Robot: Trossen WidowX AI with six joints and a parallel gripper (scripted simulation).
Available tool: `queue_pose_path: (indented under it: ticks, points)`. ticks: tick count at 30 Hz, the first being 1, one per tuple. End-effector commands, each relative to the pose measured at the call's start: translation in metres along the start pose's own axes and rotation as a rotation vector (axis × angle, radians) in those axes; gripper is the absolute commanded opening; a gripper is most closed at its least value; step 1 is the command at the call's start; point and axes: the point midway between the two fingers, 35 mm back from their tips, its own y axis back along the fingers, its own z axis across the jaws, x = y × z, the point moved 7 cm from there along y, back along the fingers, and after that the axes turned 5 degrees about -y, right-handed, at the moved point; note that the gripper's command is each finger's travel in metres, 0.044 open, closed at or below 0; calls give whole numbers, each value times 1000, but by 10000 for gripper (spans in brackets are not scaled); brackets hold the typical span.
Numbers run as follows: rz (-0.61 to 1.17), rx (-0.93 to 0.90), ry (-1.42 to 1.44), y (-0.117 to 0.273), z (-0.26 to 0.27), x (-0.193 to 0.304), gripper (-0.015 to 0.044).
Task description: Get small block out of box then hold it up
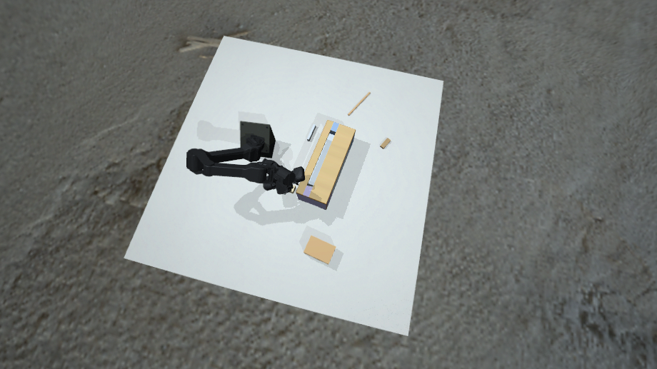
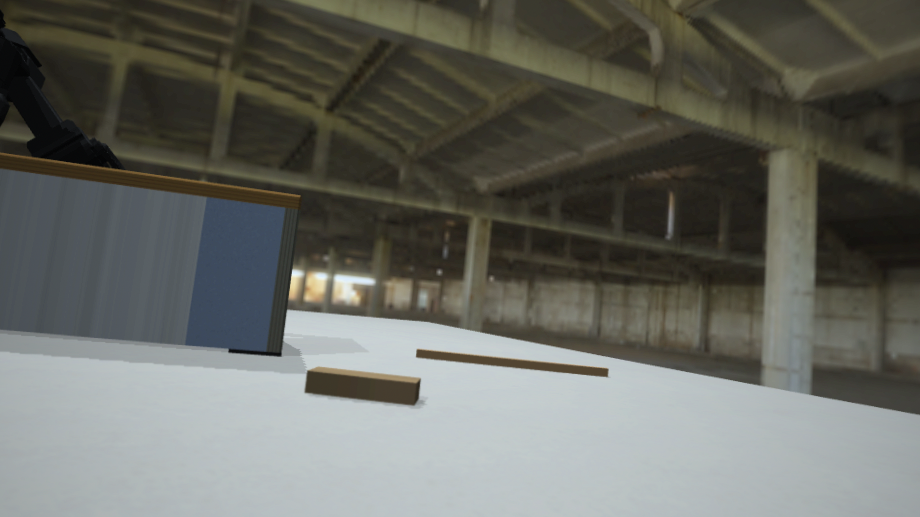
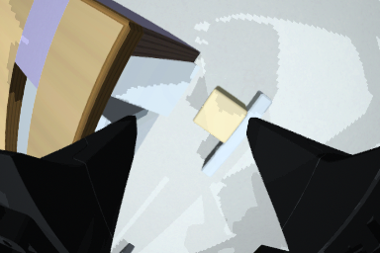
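The small pale-yellow block (image 3: 220,115) (image 1: 293,189) lies on the table outside the box, near its open end corner. One side of it is against a thin pale-blue strip (image 3: 229,145). The box (image 1: 338,165) (image 2: 101,259) (image 3: 99,52) stands upright with a wooden top, a slot along it and a lilac patch near one end. My gripper (image 3: 193,126) (image 1: 293,180) is open and empty, above the table beside that corner. In the wrist view the block shows just beyond the fingertips, nearer the right one. In the exterior view the box hides the fingertips and the block.
A second pale strip (image 1: 311,132) lies beside the box near the arm's base. A wooden slab (image 1: 320,249) stands off the box's near end. A thin stick (image 1: 359,103) (image 2: 512,362) and a small wooden bar (image 1: 385,143) (image 2: 362,386) lie beyond the box.
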Motion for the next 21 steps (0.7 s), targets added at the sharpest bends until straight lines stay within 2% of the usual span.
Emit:
queue_pose_path:
  ticks: [1, 21]
  points:
    - [14, -8, -941, -14, -8, 4, 285]
    - [35, -60, -2075, -22, -11, 7, 285]
